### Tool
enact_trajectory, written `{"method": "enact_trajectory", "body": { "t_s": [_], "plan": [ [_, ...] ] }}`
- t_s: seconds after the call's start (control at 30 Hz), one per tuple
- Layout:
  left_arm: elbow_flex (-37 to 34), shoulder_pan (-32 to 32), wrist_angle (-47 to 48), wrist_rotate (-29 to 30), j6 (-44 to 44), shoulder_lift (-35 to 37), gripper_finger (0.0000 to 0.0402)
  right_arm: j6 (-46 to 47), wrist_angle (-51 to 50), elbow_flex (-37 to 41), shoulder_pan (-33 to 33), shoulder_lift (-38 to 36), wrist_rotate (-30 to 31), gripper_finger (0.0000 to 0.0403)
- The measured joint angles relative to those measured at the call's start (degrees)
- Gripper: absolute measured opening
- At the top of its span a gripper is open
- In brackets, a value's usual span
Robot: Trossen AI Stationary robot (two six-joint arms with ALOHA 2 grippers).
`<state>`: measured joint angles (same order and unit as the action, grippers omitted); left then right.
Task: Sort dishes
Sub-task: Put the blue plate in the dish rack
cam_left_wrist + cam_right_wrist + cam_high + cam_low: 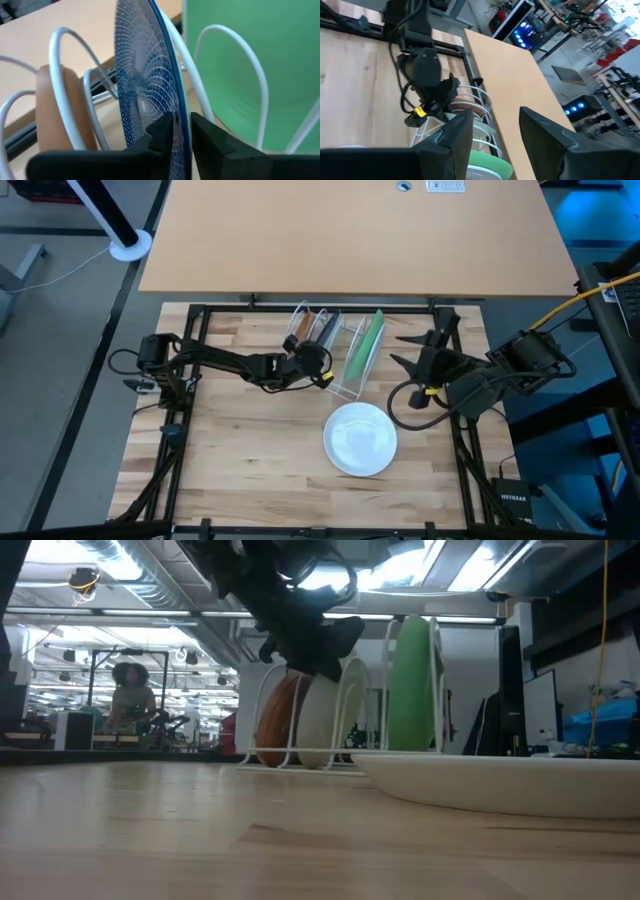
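A white wire rack [345,385] stands at the table's far middle. In it, on edge, are the brown plate [55,110], the blue speckle-patterned dish [140,75] and the green plate [250,75]. The white plate [360,438] lies flat on the table nearer the front. My left gripper [182,125] is at the rack, shut on the blue dish; it also shows in the high view [316,360]. My right gripper [398,350] hangs open and empty to the right of the rack. My left gripper pinches the blue dish's rim [181,107] between its two fingers, one finger [162,131] on the patterned face and the other [210,136] on the back. It comes from the table's left, slanting down. The dish stands upright on edge between the rack's wires.
The rack's white wire loops [65,60] stand close on both sides of the blue dish. A light tabletop [350,230] lies beyond the far edge. A black frame [190,380] runs along the table's sides. A person [128,700] stands far off in the room.
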<state>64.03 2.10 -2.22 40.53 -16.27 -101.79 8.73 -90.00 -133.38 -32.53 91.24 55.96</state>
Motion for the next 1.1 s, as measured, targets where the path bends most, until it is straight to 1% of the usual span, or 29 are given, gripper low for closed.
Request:
{"method": "enact_trajectory", "body": {
  "t_s": [0.23,0.47,0.83,1.1],
  "plan": [
    [0.0,-0.7,0.1,-1.4,0.9,0.0,0.0109,0.5,0.0,0.0,0.0,0.0,-3.0,0.0166],
    [-0.1,-2.7,0.4,-0.8,10.9,0.0,0.0141,1.5,0.0,0.0,0.0,0.0,-3.2,0.0166],
    [0.4,-6.4,0.2,-0.9,21.8,0.0,0.0148,1.5,0.0,0.0,0.0,0.0,-3.1,0.0166],
    [1.3,-8.5,0.2,2.5,27.2,0.0,0.0148,1.5,0.0,0.0,0.0,0.0,-3.1,0.0166]
  ]
}}
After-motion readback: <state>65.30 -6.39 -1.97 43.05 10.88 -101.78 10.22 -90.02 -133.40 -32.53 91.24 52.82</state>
